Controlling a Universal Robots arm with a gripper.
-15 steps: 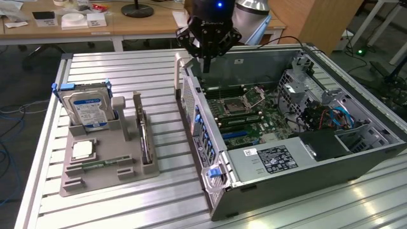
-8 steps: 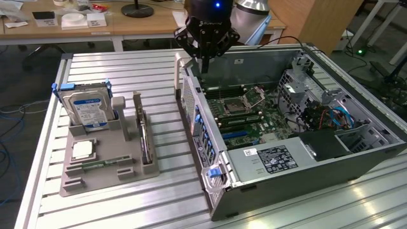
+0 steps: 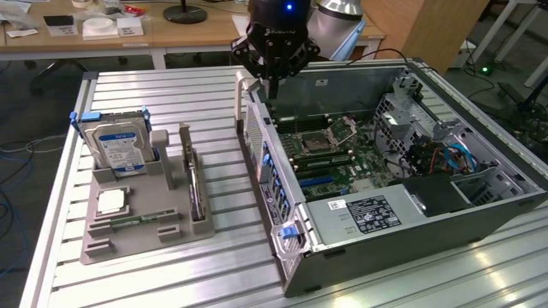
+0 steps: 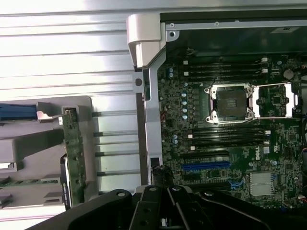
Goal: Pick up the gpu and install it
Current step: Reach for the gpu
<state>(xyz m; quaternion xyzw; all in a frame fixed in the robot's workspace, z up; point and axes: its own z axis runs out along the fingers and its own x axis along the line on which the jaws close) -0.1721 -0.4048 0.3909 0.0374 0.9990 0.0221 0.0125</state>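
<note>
Tool [image 3: 272,95], closed, above Dell-marked motherboard [image 4: 225,143]

The gpu [image 3: 194,186] is a thin green card standing upright on its long edge, seated in a slot of the grey holder [image 3: 145,215]. The wrist view presents the gpu [image 4: 74,153] edge-on, with a green board face, a dark part alongside and a pale metal end.
</note>
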